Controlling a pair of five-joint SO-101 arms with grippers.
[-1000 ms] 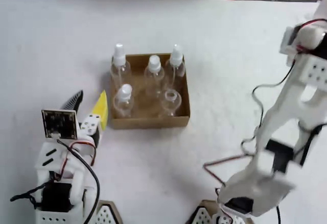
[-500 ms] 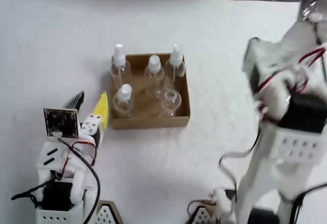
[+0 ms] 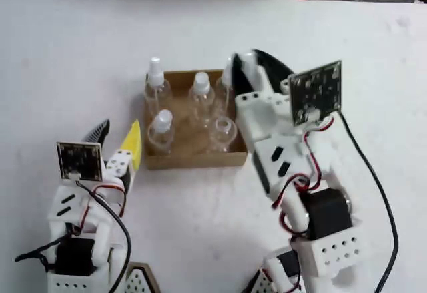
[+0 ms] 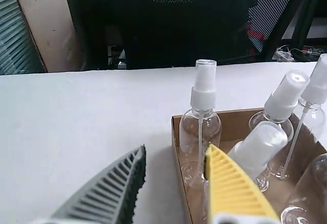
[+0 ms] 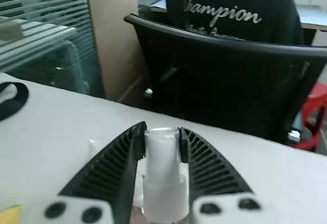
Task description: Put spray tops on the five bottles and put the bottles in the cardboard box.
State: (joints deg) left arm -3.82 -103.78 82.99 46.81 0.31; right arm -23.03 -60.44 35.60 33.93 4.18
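Observation:
The cardboard box (image 3: 193, 158) sits mid-table with several clear bottles. Capped bottles stand at back left (image 3: 155, 83), back middle (image 3: 201, 91) and front left (image 3: 162, 130). The front-right bottle (image 3: 222, 133) has an open neck. My right gripper (image 3: 245, 63) hovers over the box's back right corner, hiding most of the capped bottle there. Its black fingers (image 5: 117, 163) are shut on a white spray top (image 5: 162, 178). My left gripper (image 3: 117, 136) rests open just left of the box. Between its grey and yellow fingers (image 4: 230, 188) I see the box's back left corner and a capped bottle (image 4: 200, 127).
The white table (image 3: 320, 26) runs wide behind and to the right of the box. Both arm bases (image 3: 80, 253) stand at the front edge, with the right arm's cable (image 3: 373, 173) trailing beside it. A black chair (image 5: 230, 76) stands past the far edge.
The right arm has swung in from the right edge of the table to the box's back right corner. The left arm and the bottles have not moved.

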